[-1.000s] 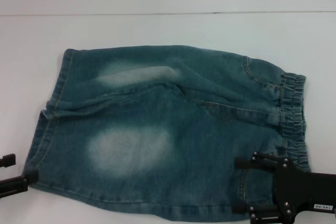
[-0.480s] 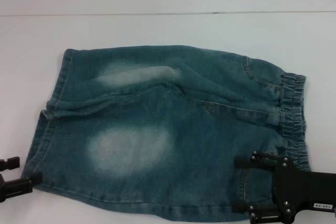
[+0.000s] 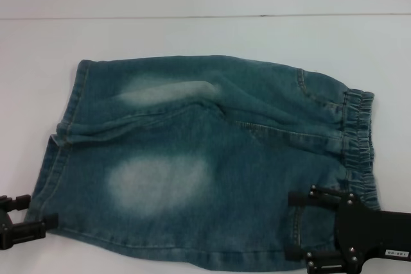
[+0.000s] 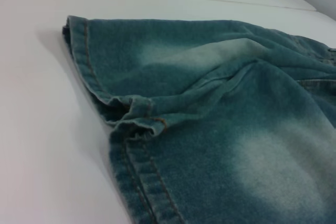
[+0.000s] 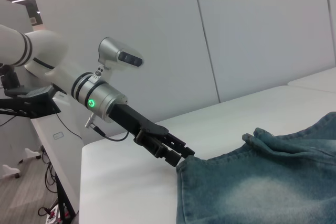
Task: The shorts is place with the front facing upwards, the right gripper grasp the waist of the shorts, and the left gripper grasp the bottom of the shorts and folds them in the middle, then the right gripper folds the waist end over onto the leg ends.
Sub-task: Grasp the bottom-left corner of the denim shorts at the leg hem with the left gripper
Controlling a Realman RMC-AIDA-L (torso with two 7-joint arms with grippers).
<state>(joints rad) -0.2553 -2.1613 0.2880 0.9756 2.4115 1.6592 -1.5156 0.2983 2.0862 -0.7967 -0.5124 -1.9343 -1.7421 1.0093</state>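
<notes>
Left pincer: you can see your left pincer (image 3: pixel 29 216) at the near-left corner of the shorts (image 3: pixel 205 158), its two black fingers (image 3: pixel 32 228) spread apart, reaching the hem edge; from the right wrist view it (image 5: pixel 181 153) meets the cloth corner, and whether it has any fabric between the fingers you cannot tell.
Right pincer: your right pincer (image 3: pixel 298 226) sits over the near end of the waistband (image 3: pixel 358 139), fingers wide apart with denim lying between them, nothing clamped.
Shorts: they lie flat on the white worktop (image 3: pixel 192 36), waist toward your right, leg hems toward your left.
Legs: the far leg (image 4: pixel 173 51) and near leg (image 4: pixel 236 161) meet at a raised crease, with a small rumpled fold (image 4: pixel 139 116) at the hem where they join.
Fabric: blue-green denim with pale faded patches (image 3: pixel 157 181) on each leg; the elastic waistband is gathered.
Surroundings: from the right wrist view, the left arm (image 5: pixel 79 90) stretches in before a grey panelled wall (image 5: pixel 236 35).
</notes>
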